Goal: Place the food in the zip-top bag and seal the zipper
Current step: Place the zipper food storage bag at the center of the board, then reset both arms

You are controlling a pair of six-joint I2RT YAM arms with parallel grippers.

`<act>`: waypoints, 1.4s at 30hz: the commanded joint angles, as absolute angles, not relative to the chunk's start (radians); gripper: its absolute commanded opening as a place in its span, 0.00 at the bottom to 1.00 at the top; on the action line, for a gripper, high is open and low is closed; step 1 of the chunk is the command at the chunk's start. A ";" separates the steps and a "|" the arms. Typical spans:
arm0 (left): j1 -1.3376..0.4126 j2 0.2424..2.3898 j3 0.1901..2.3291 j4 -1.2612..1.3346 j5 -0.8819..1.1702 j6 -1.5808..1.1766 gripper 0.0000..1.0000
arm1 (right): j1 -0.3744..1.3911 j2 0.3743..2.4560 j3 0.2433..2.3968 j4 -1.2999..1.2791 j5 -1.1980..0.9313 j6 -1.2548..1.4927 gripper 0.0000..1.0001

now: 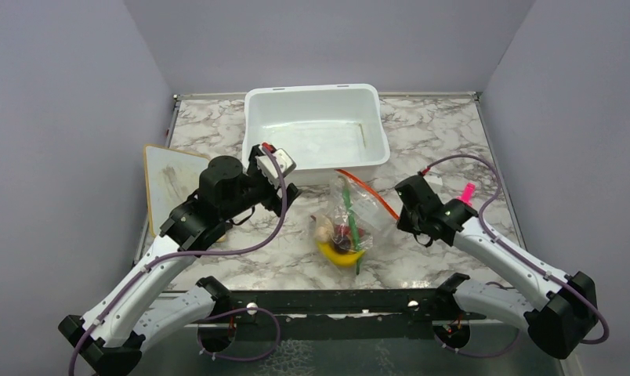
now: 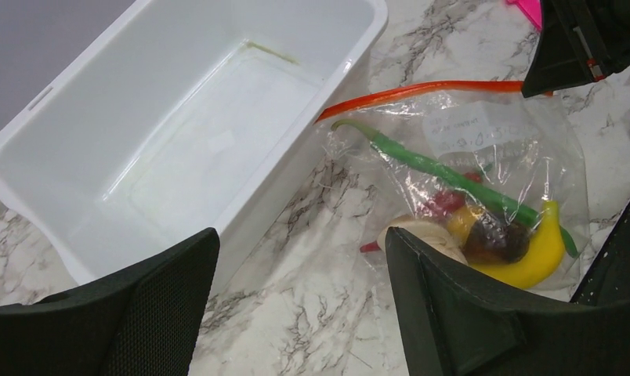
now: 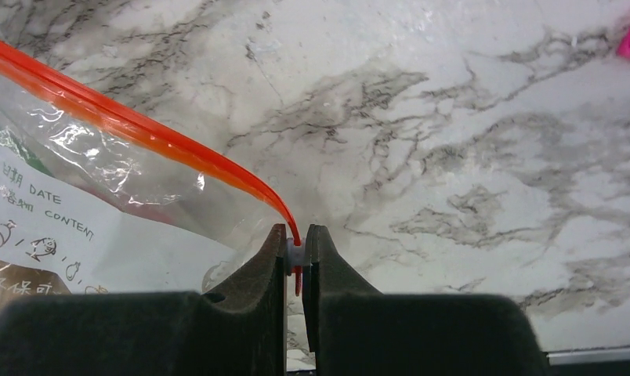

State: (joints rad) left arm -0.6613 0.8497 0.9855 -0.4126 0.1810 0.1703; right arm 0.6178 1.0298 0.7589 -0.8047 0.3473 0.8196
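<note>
Pinch on the right: the right gripper (image 3: 295,239) has its fingers almost together, with only a sliver between them, and the end of the zipper (image 3: 132,129) is clamped in that sliver. From the pinch the orange-red strip runs long and nearly straight, away and to the gripper's left, toward the white tub (image 2: 85,117). The zip-top bag (image 2: 492,149) lies flat below the strip, its printed label just beside the fingers. Over to the left gripper (image 2: 300,239): it is spread wide, holds nothing, and hovers between tub and bag. Its wrist view shows the food bunched at the bag's far end: yellow banana (image 2: 531,254), brown ball (image 2: 496,239), and a long green pod (image 2: 445,172) slanting up toward the strip. Only the right wrist view shows the grip itself.
</note>
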 commanded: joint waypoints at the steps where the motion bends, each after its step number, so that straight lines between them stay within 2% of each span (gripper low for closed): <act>1: -0.663 0.811 0.963 -0.404 0.114 0.167 0.81 | 0.613 0.977 0.718 -0.931 0.408 1.027 0.01; 6: -0.663 0.809 0.933 -0.406 0.108 0.164 0.82 | 0.614 0.888 0.666 -0.977 0.415 1.157 0.02; 7: -0.663 0.813 0.932 -0.405 0.104 0.162 0.83 | 0.613 0.879 0.667 -0.992 0.423 1.182 0.05; 8: -0.663 0.818 0.932 -0.404 0.099 0.160 0.86 | 0.614 0.870 0.674 -1.004 0.434 1.204 0.11; 9: -0.663 0.823 0.933 -0.402 0.095 0.159 0.96 | 0.614 0.866 0.684 -1.014 0.445 1.210 0.19; 10: -0.663 0.828 0.934 -0.400 0.092 0.156 0.99 | 0.614 0.860 0.701 -1.021 0.460 1.211 0.27; 15: -0.663 0.854 0.945 -0.381 0.047 0.088 0.99 | 0.613 0.864 0.821 -1.024 0.521 1.117 0.70; 20: -0.663 0.881 0.976 -0.368 0.010 -0.023 0.99 | 0.614 0.879 0.941 -1.003 0.562 0.991 0.92; 21: -0.663 0.889 0.984 -0.370 -0.010 -0.048 0.99 | 0.614 0.875 0.954 -0.972 0.562 0.936 0.99; 26: -0.663 0.910 0.991 -0.346 -0.161 -0.164 0.99 | 0.614 0.843 1.003 -0.798 0.485 0.662 1.00; 31: -0.663 0.917 1.012 -0.328 -0.242 -0.195 0.99 | 0.613 0.818 1.047 -0.731 0.333 0.600 1.00; 42: -0.663 0.862 1.015 -0.208 -0.206 -0.232 0.99 | 0.614 0.737 1.090 -0.590 0.139 0.432 1.00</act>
State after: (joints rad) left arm -0.6613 0.9062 0.9985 -0.2928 -0.1921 -0.2028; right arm 0.6178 0.7803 1.0580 -0.6918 0.2367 0.5251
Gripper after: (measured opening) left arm 0.991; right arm 0.997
